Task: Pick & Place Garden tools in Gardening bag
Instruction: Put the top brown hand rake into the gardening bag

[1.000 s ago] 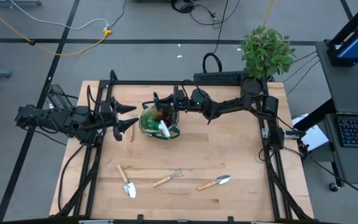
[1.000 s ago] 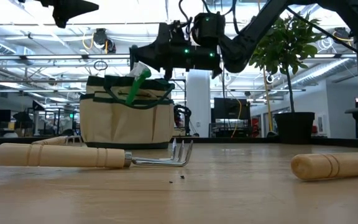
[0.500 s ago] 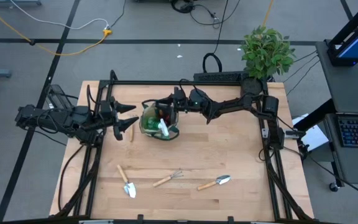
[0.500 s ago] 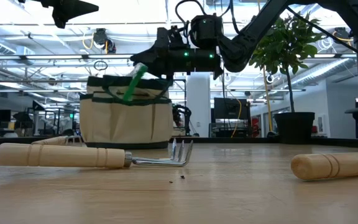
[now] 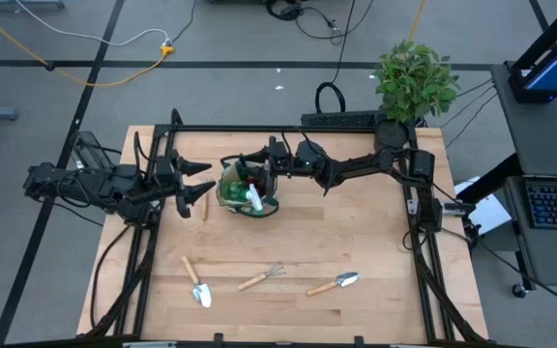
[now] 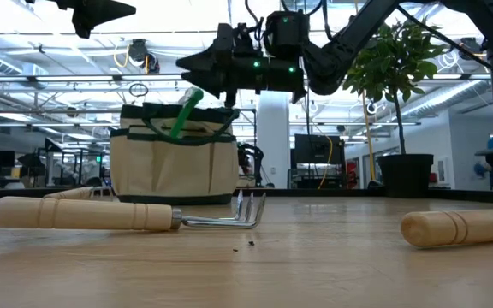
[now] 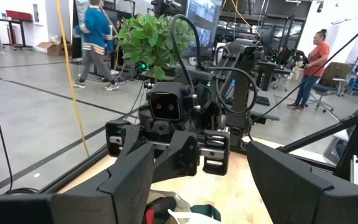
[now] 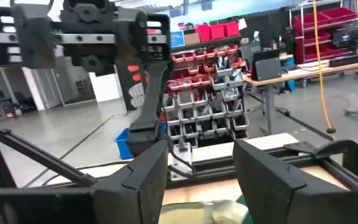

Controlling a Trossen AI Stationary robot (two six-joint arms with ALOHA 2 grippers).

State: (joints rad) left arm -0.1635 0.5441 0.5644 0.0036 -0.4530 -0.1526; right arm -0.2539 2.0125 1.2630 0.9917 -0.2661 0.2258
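Left of the bag (image 5: 247, 190) we see the left gripper (image 5: 198, 181), fingers spread, holding nothing. The bag sits under the right gripper, a green spray bottle (image 6: 184, 114) sticking out of it. Above the bag's opening hangs the right gripper (image 5: 250, 156), fingers parted and empty. Well in front of the bag lie a trowel (image 5: 196, 281), a rake (image 5: 262, 277) and a second trowel (image 5: 334, 283).

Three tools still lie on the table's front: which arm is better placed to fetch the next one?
Probably right: its open pincer hangs empty over the gardening bag, and the steel trowel lies on its side. The left pincer waits beside the bag.
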